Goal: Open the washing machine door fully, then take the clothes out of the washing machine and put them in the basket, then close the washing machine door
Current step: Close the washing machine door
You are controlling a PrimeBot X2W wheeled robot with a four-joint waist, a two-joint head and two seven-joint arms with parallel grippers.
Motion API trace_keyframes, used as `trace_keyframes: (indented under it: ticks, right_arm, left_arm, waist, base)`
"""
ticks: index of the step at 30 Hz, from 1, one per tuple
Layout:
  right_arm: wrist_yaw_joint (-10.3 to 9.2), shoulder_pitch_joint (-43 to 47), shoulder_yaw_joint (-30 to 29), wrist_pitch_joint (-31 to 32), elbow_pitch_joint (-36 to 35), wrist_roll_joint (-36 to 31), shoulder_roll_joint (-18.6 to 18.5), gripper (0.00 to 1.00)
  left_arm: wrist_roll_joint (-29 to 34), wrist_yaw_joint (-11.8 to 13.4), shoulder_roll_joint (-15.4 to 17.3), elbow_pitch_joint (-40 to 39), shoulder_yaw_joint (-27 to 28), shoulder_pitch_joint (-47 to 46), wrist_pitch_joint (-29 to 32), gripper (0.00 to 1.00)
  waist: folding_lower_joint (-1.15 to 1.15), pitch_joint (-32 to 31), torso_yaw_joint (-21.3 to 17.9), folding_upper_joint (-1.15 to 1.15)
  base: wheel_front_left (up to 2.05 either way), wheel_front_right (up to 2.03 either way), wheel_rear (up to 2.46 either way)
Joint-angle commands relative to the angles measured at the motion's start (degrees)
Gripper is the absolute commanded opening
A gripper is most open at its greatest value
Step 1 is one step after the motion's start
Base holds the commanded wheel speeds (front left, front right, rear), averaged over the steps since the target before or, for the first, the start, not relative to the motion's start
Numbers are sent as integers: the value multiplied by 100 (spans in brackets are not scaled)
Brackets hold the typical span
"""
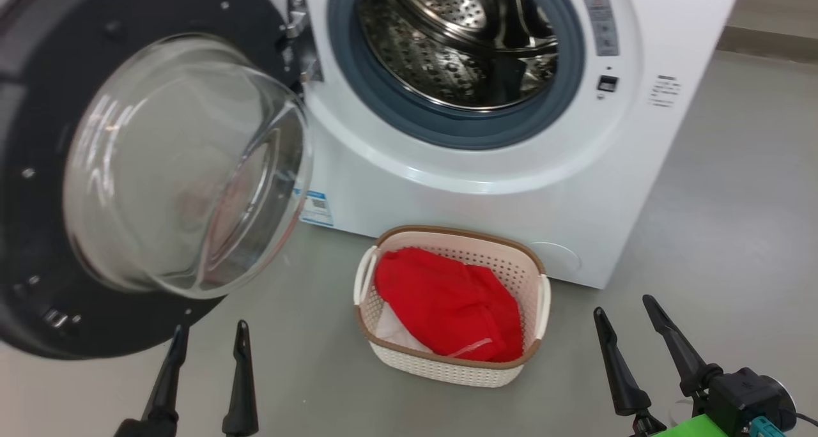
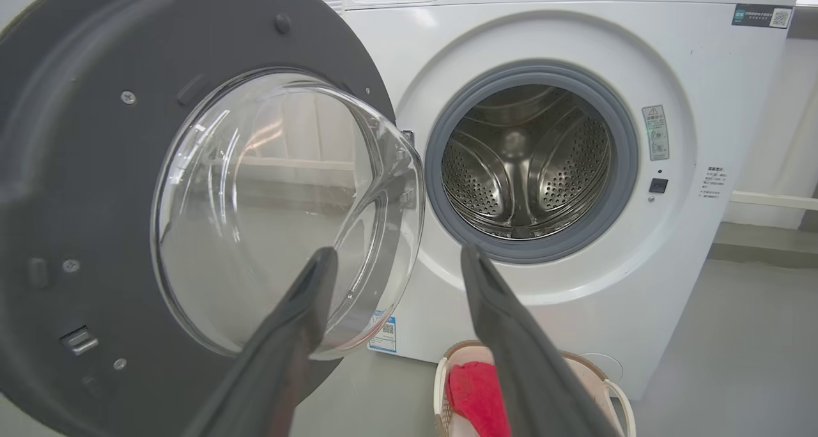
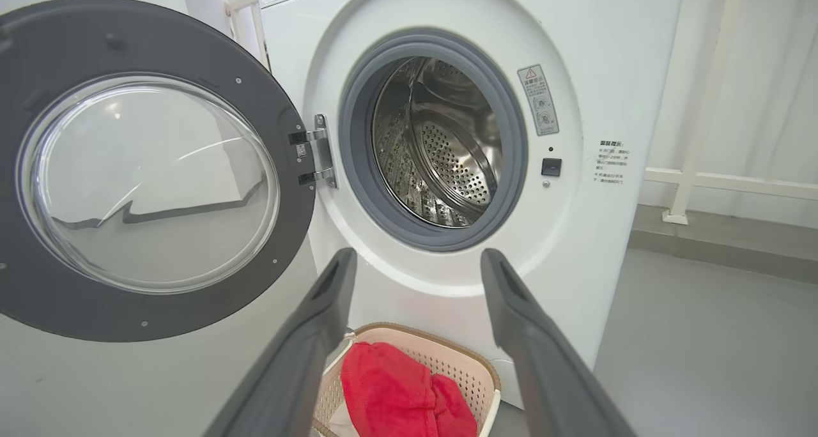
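The white washing machine (image 1: 486,188) stands ahead with its steel drum (image 1: 457,38) showing no fabric. Its door (image 1: 38,168), black-rimmed with a bulging glass bowl (image 1: 185,162), hangs wide open on the left. On the floor before the machine sits the cream basket (image 1: 540,309) holding the red clothes (image 1: 447,303). My left gripper (image 1: 209,341) is open, low at the left beneath the door. My right gripper (image 1: 626,312) is open at the lower right, beside the basket. The left wrist view shows the door (image 2: 77,168), drum (image 2: 524,162) and clothes (image 2: 476,392); the right wrist view shows the basket (image 3: 470,373).
Grey floor (image 1: 722,232) spreads to the right of the machine. A white railing (image 3: 716,181) and pale curtain stand behind, to the right. A blue label (image 1: 314,208) sits low on the washer's front.
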Motion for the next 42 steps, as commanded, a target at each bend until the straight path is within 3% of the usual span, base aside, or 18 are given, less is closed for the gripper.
trace_keyframes:
  ticks: [1, 14, 28, 29, 30, 32, 42]
  right_arm:
    - [35, -257, 128, -35, -145, -14, -76, 100]
    - [35, -288, 194, -28, -174, 12, -76, 100]
    - [35, -354, 206, -30, -144, -11, -76, 100]
    - [35, -362, 209, -30, -141, -14, -76, 100]
    - [35, -367, 213, -30, -136, -16, -76, 100]
    - [35, -370, 219, -30, -124, -13, -76, 100]
    - [35, -319, 235, -31, -83, 39, -76, 100]
  left_arm:
    - [62, 50, 78, -188, 165, -81, 18, 100]
    - [75, 157, 125, -293, 156, -63, 50, 100]
    - [47, 234, 152, -338, 152, -74, 44, 100]
    - [44, 242, 150, -338, 150, -79, 42, 96]
    - [34, 249, 144, -339, 151, -82, 40, 59]
    - [11, 266, 133, -345, 159, -83, 33, 0]
    - [-507, 194, 193, -525, 634, -353, -51, 0]
  waist:
    - [0, -26, 440, 0]
    - [0, 63, 1094, 0]
    - [0, 129, 1264, 0]
    - [0, 134, 1263, 0]
    - [0, 138, 1261, 0]
    - [0, 136, 1253, 0]
    - [0, 15, 1088, 0]
  base:
    - [0, 0, 0]
    - [0, 0, 0]
    - [0, 0, 0]
    - [0, 0, 0]
    - [0, 0, 0]
    - [0, 0, 0]
    - [0, 0, 0]
